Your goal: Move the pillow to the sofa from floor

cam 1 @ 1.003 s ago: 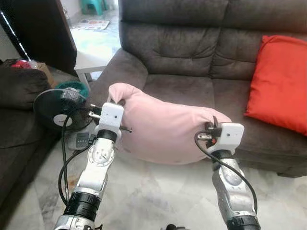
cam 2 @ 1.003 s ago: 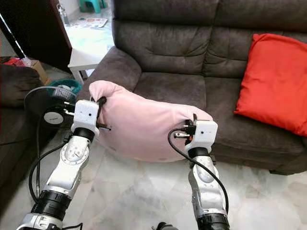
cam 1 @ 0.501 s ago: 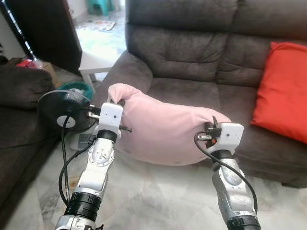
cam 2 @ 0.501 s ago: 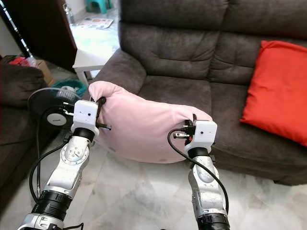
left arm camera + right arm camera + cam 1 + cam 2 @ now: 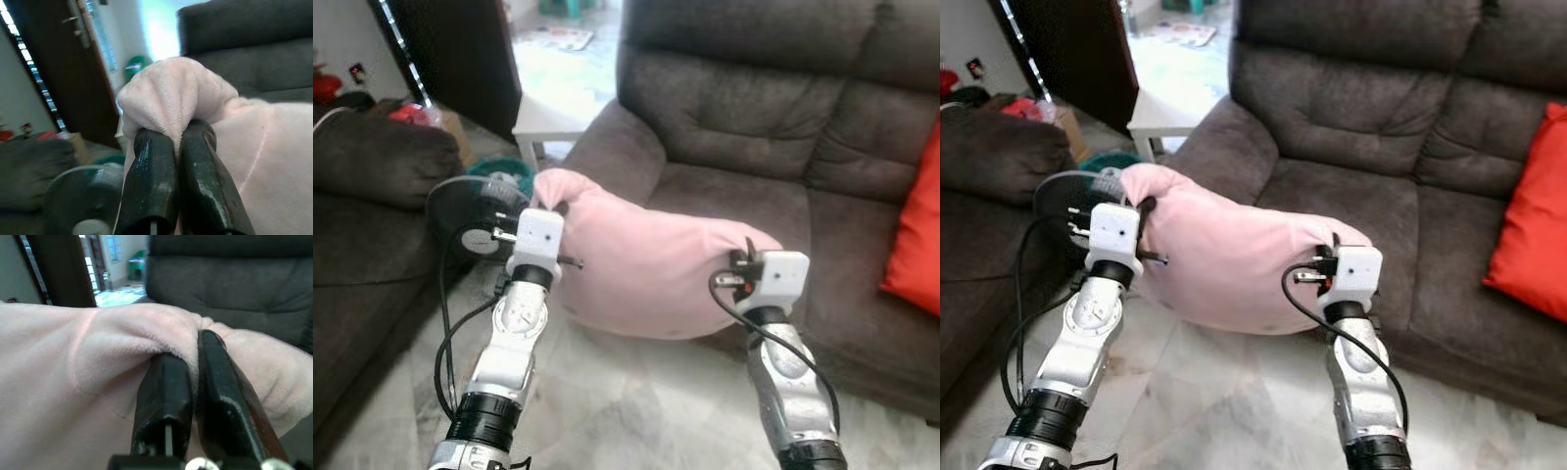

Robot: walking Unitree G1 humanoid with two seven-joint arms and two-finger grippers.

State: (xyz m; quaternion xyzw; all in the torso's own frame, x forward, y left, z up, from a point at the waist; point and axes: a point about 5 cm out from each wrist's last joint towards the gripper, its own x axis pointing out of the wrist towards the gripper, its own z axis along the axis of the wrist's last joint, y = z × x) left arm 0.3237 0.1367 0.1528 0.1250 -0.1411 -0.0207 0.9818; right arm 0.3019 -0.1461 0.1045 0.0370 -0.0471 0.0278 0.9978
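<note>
1. Hanging between both grippers, the pillow (image 5: 651, 274) is pink, plush and clear of the floor (image 5: 607, 411), in front of the sofa (image 5: 754, 127) seat edge.
2. Left gripper (image 5: 177, 147): fingers pinched tight on a bunched corner of the pillow. Fabric folds over the fingertips.
3. Right gripper (image 5: 188, 382): fingers clamped on a fold at the opposite corner. Fabric is drawn in between them.
4. Handling, judged: light and very soft. The body sags between the two holds, so it will swing and drape rather than keep shape. The fleece looks grippy, not slick; nothing fragile.
5. Hold points, judged: the two end corners, as taken, are sound. A mid-body pinch would only gather loose cover.
6. Progress, judged: lift done; placing on the seat is not yet done.
7. Surroundings: a red cushion (image 5: 1533, 225) leans on the sofa at the robot's right; a fan (image 5: 475, 211) stands on the floor to the left, near the left arm's cable (image 5: 442, 323); a white table (image 5: 553, 117) lies beyond.
</note>
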